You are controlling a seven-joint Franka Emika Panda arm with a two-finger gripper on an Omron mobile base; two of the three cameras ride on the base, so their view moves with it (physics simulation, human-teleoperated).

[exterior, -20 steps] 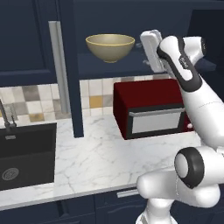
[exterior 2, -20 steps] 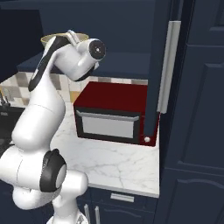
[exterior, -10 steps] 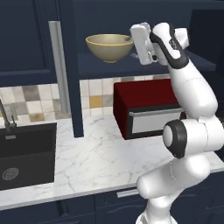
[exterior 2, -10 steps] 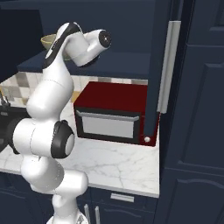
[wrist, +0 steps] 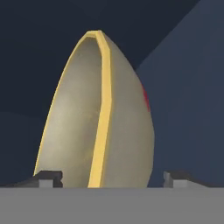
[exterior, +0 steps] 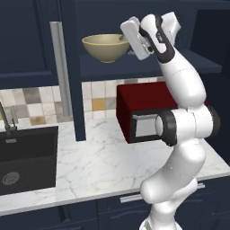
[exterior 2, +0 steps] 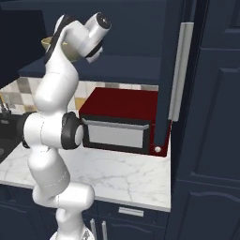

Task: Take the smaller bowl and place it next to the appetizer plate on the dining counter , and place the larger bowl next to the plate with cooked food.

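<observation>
The larger bowl (exterior: pixel 105 47), deep and beige with a yellowish rim, stands on the shelf of an open upper cabinet. My gripper (exterior: pixel 127 44) is raised to the bowl's right side and stands open, its fingers on either side of the rim. In the hand view the bowl (wrist: pixel 100 118) looms close and edge-on, and my gripper (wrist: pixel 113 177) has the yellow rim running between its two tips. From the right base view the arm hides most of the bowl (exterior 2: pixel 47 45). I cannot tell if the pads touch the wall.
A dark red microwave (exterior: pixel 143 114) sits on the white marble counter (exterior: pixel 99 166) under the shelf. A black sink (exterior: pixel 27 157) lies to the left. The open cabinet door (exterior: pixel 72 67) with its long handle hangs left of the bowl; another door (exterior 2: pixel 176 75) stands to the right.
The arm has swung left and up, bringing the hand from just right of the bowl to the bowl's right rim. The jaws have narrowed slightly.
</observation>
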